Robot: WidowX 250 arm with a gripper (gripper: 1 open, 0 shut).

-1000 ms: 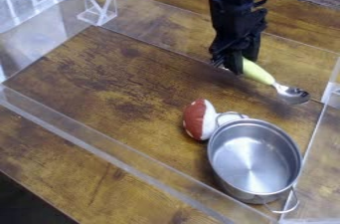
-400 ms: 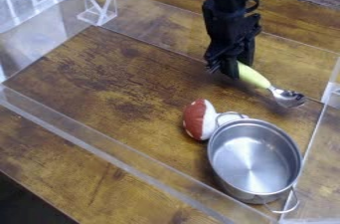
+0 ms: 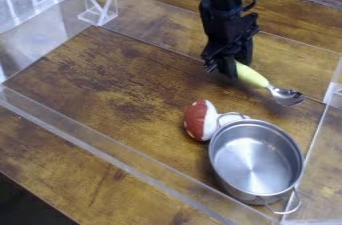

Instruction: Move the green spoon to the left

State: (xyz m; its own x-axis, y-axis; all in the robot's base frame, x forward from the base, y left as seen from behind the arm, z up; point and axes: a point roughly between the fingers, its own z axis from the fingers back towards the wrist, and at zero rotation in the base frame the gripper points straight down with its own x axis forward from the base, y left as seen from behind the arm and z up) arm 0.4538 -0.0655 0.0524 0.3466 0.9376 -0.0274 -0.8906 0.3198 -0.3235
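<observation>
The green spoon [image 3: 257, 76] lies on the wooden table at the right, its yellow-green handle pointing up-left and its shiny silver bowl [image 3: 286, 94] pointing down-right. My black gripper [image 3: 229, 65] comes down from the top of the view and is shut on the upper end of the spoon's handle. The fingertips hide that end of the handle.
A red-and-white rounded object [image 3: 202, 119] lies below the spoon, touching a round steel pot [image 3: 255, 161] at the lower right. A clear plastic wall [image 3: 80, 139] borders the table. A clear stand [image 3: 96, 9] sits at the upper left.
The gripper and the spoon have shifted slightly to the left; the spoon's bowl has slid left with them. The gripper stays shut.
</observation>
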